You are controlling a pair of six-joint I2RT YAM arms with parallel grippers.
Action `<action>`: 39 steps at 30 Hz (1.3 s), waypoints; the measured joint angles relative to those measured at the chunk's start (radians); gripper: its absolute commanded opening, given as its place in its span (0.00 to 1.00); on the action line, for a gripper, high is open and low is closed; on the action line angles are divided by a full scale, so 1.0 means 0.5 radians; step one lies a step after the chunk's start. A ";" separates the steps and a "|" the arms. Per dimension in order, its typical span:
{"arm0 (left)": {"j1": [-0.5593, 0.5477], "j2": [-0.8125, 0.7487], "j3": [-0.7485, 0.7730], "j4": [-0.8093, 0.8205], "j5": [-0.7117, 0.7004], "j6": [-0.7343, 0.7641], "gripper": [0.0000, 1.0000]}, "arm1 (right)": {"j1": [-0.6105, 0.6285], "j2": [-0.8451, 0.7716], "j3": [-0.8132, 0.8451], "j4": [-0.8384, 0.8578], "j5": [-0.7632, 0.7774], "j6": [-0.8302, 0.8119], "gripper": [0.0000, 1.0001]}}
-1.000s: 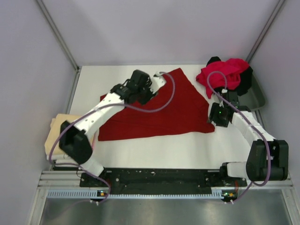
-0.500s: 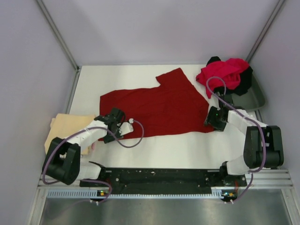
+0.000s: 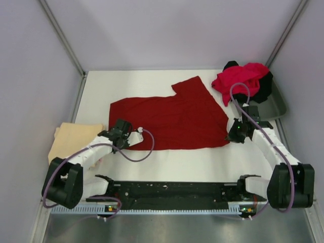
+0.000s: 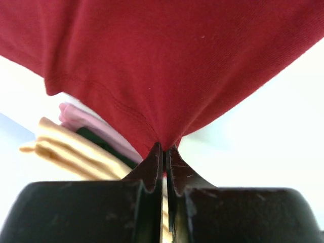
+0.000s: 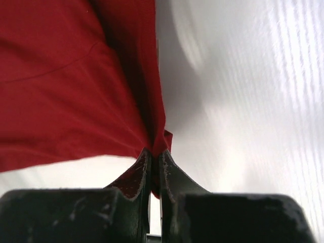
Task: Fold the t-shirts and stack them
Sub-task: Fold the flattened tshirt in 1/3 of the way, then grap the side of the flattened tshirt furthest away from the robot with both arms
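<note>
A dark maroon t-shirt [image 3: 169, 119] lies spread across the middle of the white table. My left gripper [image 3: 121, 135] is shut on its near left corner; in the left wrist view the cloth [image 4: 167, 66] rises from between the closed fingertips [image 4: 163, 147]. Over at the near right corner, my right gripper [image 3: 234, 134] pinches the same shirt [image 5: 66, 86], fabric bunched between its tips [image 5: 154, 152]. A folded pale beige t-shirt [image 3: 76, 139] rests at the left edge. A bright red t-shirt [image 3: 240, 80] lies heaped over a black one [image 3: 263, 87] at the back right.
A grey-green tray [image 3: 273, 104] sits under the heap at the back right corner. Grey walls and metal posts close in the table on three sides. The black base rail [image 3: 172, 191] runs along the near edge.
Both grippers have closed on the maroon shirt's near corners. The left arm came back from the far sleeve to the near left corner, and the shirt's near edge now lies straighter.
</note>
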 measured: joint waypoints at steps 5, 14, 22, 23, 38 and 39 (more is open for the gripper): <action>0.009 -0.196 0.191 -0.367 0.058 -0.034 0.00 | -0.002 -0.366 0.006 -0.342 -0.149 0.012 0.00; 0.009 -0.357 0.311 -1.005 0.108 -0.011 0.00 | -0.002 -0.780 0.146 -0.849 -0.169 0.091 0.00; 0.009 -0.342 0.423 -1.349 0.156 0.091 0.43 | -0.002 -0.974 0.108 -1.205 -0.067 0.105 0.51; 0.009 -0.333 0.429 -1.393 0.163 0.108 0.47 | -0.002 -0.999 0.113 -1.250 -0.037 0.092 0.56; 0.330 0.320 1.683 -1.370 0.283 0.078 0.52 | 0.072 -0.612 0.974 -0.825 -0.055 -0.240 0.73; 0.389 0.437 1.788 -1.332 0.317 0.052 0.51 | 0.111 -0.457 1.035 -0.732 -0.072 -0.293 0.73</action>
